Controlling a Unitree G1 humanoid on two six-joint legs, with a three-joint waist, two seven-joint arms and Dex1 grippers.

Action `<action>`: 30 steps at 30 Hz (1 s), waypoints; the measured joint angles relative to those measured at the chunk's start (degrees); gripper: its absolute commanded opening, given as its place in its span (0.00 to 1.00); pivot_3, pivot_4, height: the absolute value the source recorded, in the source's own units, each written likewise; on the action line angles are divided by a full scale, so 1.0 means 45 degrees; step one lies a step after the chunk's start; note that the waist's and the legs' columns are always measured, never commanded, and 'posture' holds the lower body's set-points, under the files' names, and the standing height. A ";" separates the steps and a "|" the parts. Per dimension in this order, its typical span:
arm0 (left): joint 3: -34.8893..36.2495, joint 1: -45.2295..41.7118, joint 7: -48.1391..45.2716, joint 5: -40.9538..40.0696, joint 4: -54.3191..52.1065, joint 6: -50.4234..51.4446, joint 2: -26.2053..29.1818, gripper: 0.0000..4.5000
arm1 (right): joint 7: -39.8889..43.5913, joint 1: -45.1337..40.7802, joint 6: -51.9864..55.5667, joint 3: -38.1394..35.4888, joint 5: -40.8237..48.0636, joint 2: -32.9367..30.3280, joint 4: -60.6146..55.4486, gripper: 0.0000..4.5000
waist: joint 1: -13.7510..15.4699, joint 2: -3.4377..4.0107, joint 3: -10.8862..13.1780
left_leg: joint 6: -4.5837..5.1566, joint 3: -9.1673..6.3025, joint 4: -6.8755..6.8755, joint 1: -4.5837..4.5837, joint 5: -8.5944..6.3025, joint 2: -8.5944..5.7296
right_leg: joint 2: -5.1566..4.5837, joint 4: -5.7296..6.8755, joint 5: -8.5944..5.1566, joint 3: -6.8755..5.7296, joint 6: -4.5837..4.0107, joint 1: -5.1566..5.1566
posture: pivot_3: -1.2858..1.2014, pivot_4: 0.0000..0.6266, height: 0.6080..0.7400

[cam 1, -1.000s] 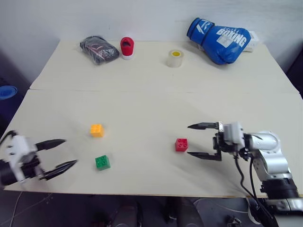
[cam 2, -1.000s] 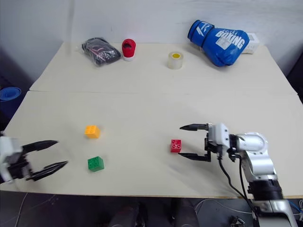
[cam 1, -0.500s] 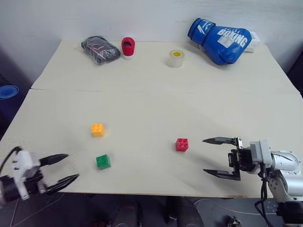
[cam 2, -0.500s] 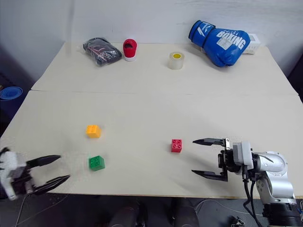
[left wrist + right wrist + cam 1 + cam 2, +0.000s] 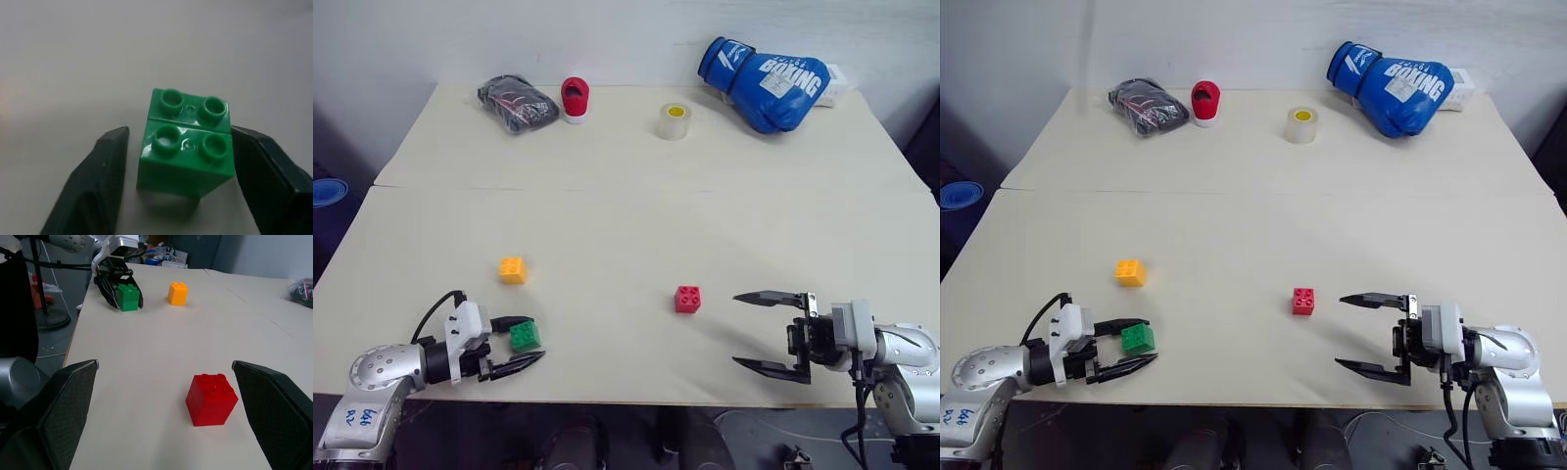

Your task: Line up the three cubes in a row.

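**A:** Where do the three bricks sit?

**B:** All on the near half of the pale counter (image 5: 626, 147). The green brick (image 5: 525, 336) is close to the front edge on the left. The yellow-orange brick (image 5: 513, 269) lies a little farther back from it, apart. The red brick (image 5: 687, 299) is well off to the right of both, roughly between them in depth. So they form a loose triangle, not a row.

**A:** And the left tool?

**B:** The left tool (image 5: 521, 340) lies low over the counter with its two black fingers on either side of the green brick. In the left wrist view the green brick stands upright, studs up, between the fingers (image 5: 105, 166); one finger looks as if it meets the brick's side, while a narrow gap shows at the other. The fingers are narrowed around it, but I cannot tell whether they grip it yet. The brick rests on the counter.

**A:** The right tool?

**B:** The right tool (image 5: 771, 333) stands wide apart and holds nothing. It points toward the left, to the right of the red brick and clear of it.

**A:** Anything else on the counter?

**B:** Along the far edge: a dark bundle (image 5: 517, 102), a red-and-white cylinder (image 5: 575, 99), a clear tape roll with a yellow core (image 5: 674, 120), and a blue boxing glove (image 5: 766, 82).
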 measured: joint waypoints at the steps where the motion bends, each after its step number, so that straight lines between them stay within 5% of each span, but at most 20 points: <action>1: 0.0000 -0.0054 -0.0057 0.0000 0.0009 -0.0030 0.0035 0.43 | -0.0042 0.0080 -0.0028 -0.0055 -0.0002 -0.0031 -0.0038 1.00 | 0.0008 -0.0001 -0.0001 | 0.0001 -0.0002 0.0000 0.0000 0.0000 0.0000 | -0.0002 -0.0006 0.0000 -0.0001 0.0000 0.0002 | 0.52 0.24 1.00; 3: -0.0043 -0.0269 -0.0196 -0.0006 0.0001 -0.0022 0.0127 0.33 | -0.0155 0.0327 -0.0063 -0.0154 -0.0019 -0.0039 -0.0219 1.00 | 0.0046 -0.0001 -0.0001 | 0.0001 -0.0001 0.0000 0.0001 0.0001 -0.0001 | -0.0006 -0.0012 0.0000 0.0000 0.0000 0.0002 | 0.52 0.24 1.00; 6: -0.0804 -0.0788 -0.0790 -0.0131 -0.0543 0.0957 0.0838 0.34 | -0.0316 0.0658 -0.0104 -0.0558 -0.0070 -0.0050 -0.0273 1.00 | 0.0117 0.0000 0.0000 | 0.0003 -0.0001 0.0001 -0.0001 0.0002 -0.0006 | -0.0007 -0.0004 0.0000 0.0000 0.0000 0.0002 | 0.52 0.24 1.00; 11: -0.3136 -0.4635 -0.0844 0.0005 -0.1512 0.2354 0.0311 0.34 | -0.0800 0.0936 -0.0052 -0.1152 -0.0037 -0.0280 -0.0564 1.00 | 0.0354 0.0006 -0.0005 | 0.0013 -0.0007 0.0014 0.0005 0.0013 -0.0029 | -0.0009 0.0032 0.0009 -0.0001 0.0015 0.0024 | 0.52 0.24 1.00; 21: -0.7030 -0.8867 -0.1225 0.3111 0.3045 0.0384 -0.2040 0.34 | -0.1745 0.2381 -0.0043 -0.1729 -0.0062 -0.0230 -0.1311 1.00 | 0.0295 -0.0005 0.0000 | 0.0013 0.0040 0.0022 0.0009 0.0055 -0.0011 | 0.0135 0.0036 0.0013 0.0024 0.0023 0.0020 | 0.52 0.24 1.00; 30: -0.7234 -1.0829 -0.2067 0.3591 0.6480 -0.1484 -0.3286 0.34 | -0.2597 0.3210 -0.0070 -0.1846 -0.0189 0.0168 -0.2099 1.00 | 0.0330 -0.0008 -0.0002 | 0.0020 0.0018 0.0044 -0.0007 0.0053 -0.0013 | 0.0121 0.0037 0.0015 0.0015 0.0026 0.0025 | 0.52 0.24 1.00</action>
